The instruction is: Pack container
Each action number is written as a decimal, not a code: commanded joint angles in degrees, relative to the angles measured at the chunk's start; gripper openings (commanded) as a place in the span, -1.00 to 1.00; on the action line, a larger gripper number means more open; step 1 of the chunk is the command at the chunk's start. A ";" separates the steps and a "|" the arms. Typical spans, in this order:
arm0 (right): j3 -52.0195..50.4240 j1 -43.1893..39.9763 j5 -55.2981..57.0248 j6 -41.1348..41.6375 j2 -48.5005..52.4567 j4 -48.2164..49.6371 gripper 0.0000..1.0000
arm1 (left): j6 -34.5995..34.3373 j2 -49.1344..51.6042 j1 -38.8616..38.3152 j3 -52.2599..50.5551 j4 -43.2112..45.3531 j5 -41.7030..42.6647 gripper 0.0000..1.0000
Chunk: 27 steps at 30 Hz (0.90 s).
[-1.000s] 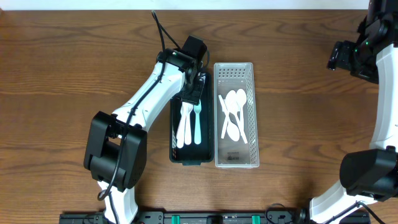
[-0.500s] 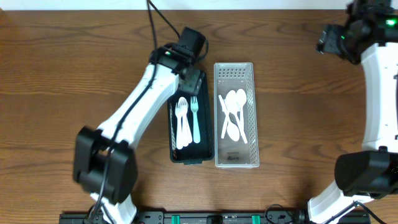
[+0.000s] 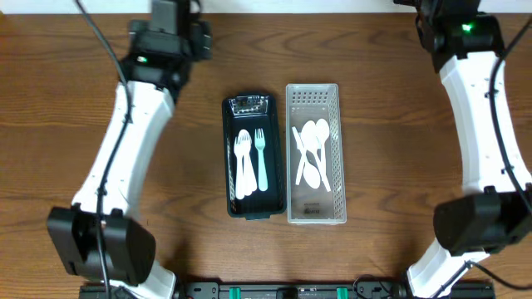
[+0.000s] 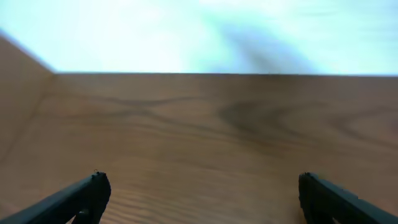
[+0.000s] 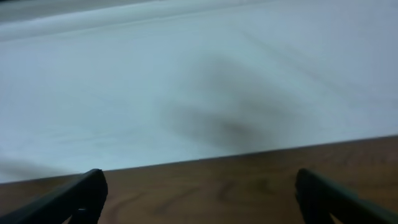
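Overhead: black fork tray (image 3: 253, 206) lies well apart from left gripper (image 4: 200, 190), which has pulled back off it. Both it and right gripper (image 5: 199, 186) gape wide, empty.

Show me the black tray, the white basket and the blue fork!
black tray (image 3: 230, 170), overhead view, its left wall.
white basket (image 3: 312, 97), overhead view, its bare far end.
blue fork (image 3: 262, 170), overhead view, its handle.

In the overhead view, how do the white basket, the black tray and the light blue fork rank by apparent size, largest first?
1. white basket, slightly longer and wider than the tray
2. black tray
3. light blue fork, clearly the smallest, lying inside the tray
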 commanded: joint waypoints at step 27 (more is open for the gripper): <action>-59.49 -7.78 0.83 -13.79 -30.80 23.96 0.99 | -1.20 -30.47 8.41 -49.70 29.29 14.16 0.96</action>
